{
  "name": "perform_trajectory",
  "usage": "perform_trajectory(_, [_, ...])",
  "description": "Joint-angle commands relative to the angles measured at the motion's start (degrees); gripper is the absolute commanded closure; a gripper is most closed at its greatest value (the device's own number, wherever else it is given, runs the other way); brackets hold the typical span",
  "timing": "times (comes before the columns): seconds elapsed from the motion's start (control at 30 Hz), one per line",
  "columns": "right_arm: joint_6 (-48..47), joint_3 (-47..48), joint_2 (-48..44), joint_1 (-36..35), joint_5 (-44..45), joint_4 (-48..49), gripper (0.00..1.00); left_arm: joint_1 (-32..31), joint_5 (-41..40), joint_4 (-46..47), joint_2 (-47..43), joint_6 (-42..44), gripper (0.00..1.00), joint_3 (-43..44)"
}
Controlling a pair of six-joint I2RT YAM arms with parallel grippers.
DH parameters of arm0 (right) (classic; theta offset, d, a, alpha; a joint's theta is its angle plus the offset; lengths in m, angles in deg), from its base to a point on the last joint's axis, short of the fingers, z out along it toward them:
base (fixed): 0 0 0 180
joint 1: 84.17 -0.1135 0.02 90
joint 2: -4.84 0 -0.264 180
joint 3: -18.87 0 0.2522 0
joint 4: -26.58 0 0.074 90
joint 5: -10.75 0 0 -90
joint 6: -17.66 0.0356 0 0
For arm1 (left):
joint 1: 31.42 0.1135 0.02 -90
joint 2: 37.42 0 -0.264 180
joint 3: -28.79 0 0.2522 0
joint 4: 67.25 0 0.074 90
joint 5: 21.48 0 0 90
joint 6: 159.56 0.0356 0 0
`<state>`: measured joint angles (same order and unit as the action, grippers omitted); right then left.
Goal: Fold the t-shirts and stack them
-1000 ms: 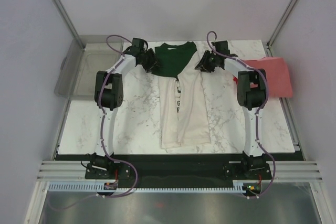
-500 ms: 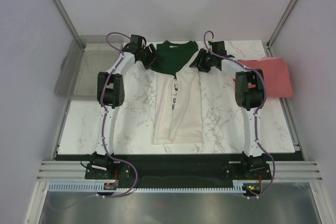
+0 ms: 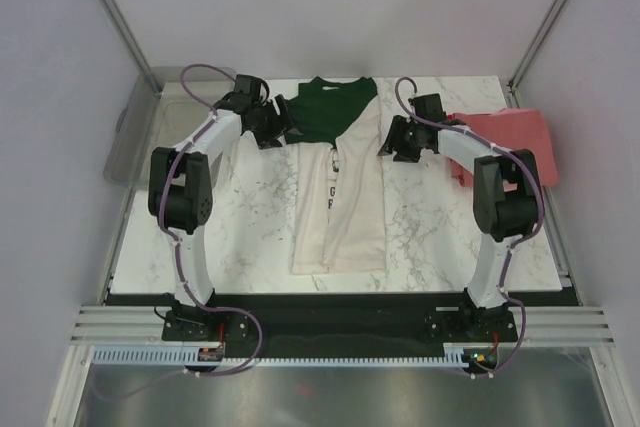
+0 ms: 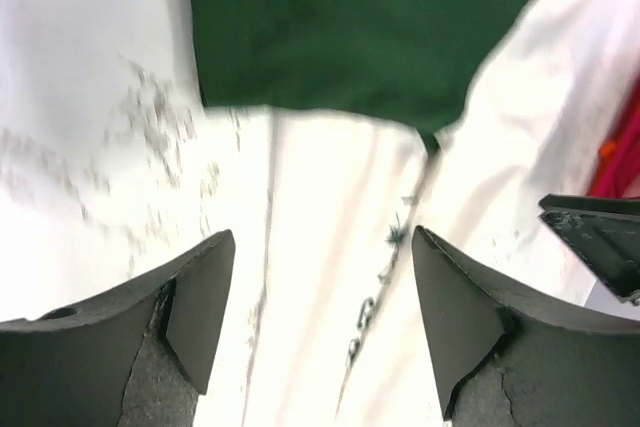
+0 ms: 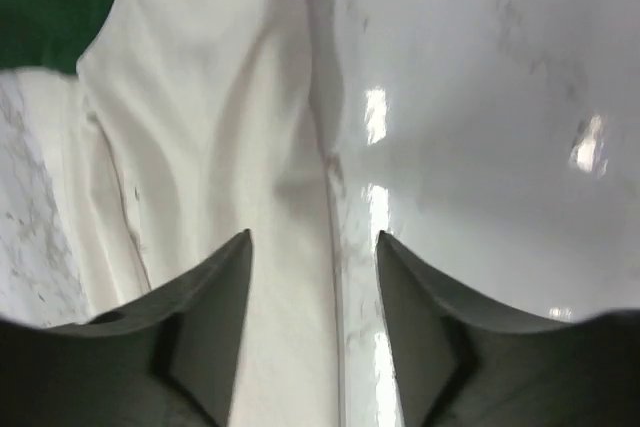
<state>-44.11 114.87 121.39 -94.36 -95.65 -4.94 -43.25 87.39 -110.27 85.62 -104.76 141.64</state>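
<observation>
At tabletop (image 3: 250,222) centre: cream-white shirt (image 3: 340,207), narrow strip, long axis 12-to-6, green collar at 12. Left tool (image 3: 278,129) at its 10, right tool (image 3: 388,145) at 2; both wide, empty. Coral-red shirt (image 3: 515,142) at 3.

cream-white shirt (image 3: 340,202) lies as a long narrow strip mid-table (image 3: 220,237), green end far side. left gripper (image 3: 272,129) just beside its left shoulder, right gripper (image 3: 393,139) beside the right. coral-red shirt (image 3: 512,142) at far right edge.

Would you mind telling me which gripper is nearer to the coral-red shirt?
Right. The right gripper is just left of the coral-red shirt; the left gripper is beyond the cream shirt.
</observation>
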Motion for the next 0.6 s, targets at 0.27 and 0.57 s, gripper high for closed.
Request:
perform_trajectory(0.27, [1.21, -17.02, -23.65, -25.2, 8.76, -4.91, 0.57, -3.37, 1.51, 11.24, -17.41, 1.8, 0.26, -19.2])
perform_trajectory(0.57, [8.94, -23.17, -27.34, -41.11, 11.83, -4.48, 0.61, -3.63, 3.8, 11.32, -11.78, 1.98, 0.28, -17.18])
